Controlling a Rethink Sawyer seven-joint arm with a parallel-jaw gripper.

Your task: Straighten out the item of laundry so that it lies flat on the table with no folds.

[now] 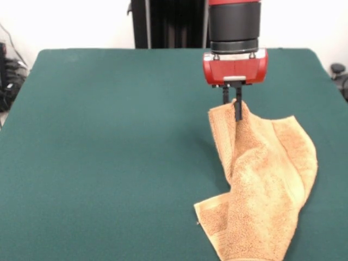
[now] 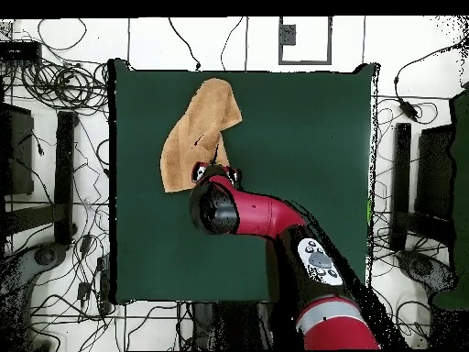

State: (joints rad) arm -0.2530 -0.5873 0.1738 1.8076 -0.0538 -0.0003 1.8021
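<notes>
Front view: the green worktop fills the frame; the towel sits at lower right, creased and doubled over, one edge lifted. The hand, fingers narrowed, pinches that raised edge. This looks like mid-unfolding; next, draw the pinched edge outward and lay it flat.

This is a robotics lab or test cell, not a home. A large rectangular table covered in plain dark green felt-like cloth fills the space, with a red and black robot arm mounted at its edge. In the overhead view, tangles of black cables lie across the pale floor on all sides, and dark equipment stands flank the table's left and right. The front view shows a bare white wall at the far side.
</notes>
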